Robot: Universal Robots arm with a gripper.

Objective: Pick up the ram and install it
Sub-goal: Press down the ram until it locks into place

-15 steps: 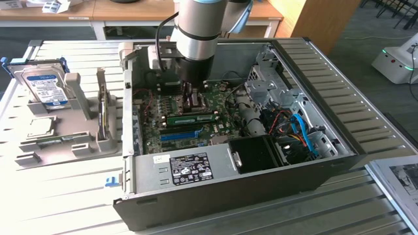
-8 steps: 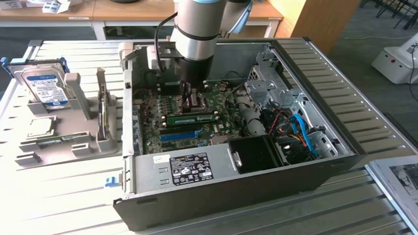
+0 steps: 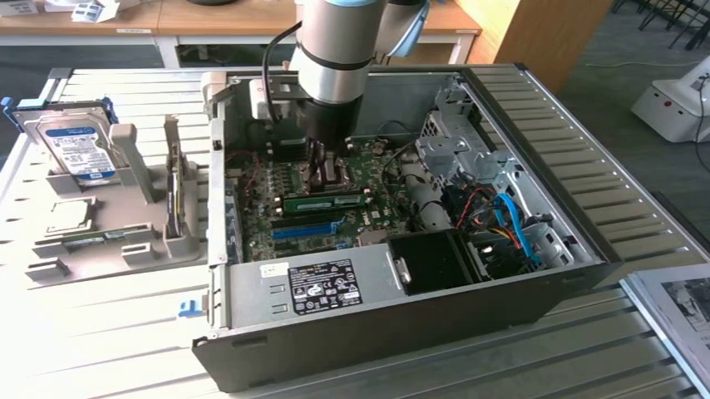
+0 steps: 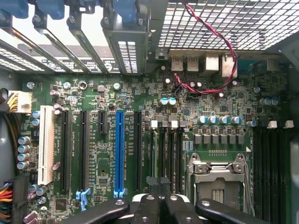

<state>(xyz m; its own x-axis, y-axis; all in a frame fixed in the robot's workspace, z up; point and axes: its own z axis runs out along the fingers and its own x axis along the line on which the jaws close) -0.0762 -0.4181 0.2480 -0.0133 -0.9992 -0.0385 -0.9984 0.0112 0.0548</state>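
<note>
Nearest the camera in the exterior view, low in the frame, is the grey metal power supply [image 3: 322, 283] with its black sticker, boxed into the open computer case [image 3: 577, 174]. Just past it, about mid-frame, the ram [image 3: 325, 201] stands on its long edge across the motherboard [image 4: 205, 100]: a thin green stick, dark chips, pale label. It looks like it's sitting in a slot, so the pick-up part seems done, but whether it's fully clicked in I can't tell. The gripper [image 3: 322, 170] hangs right above it with its black fingers [image 4: 180, 210] pinched together, and I can't make out if they're touching the stick or gripping anything. Around it there's a glossy blue plastic slot [image 4: 119, 149] and a shiny steel CPU socket [image 4: 219, 175]. Further off at centre left, a silver hard drive [image 3: 72, 145] stands in a grey holder
</note>
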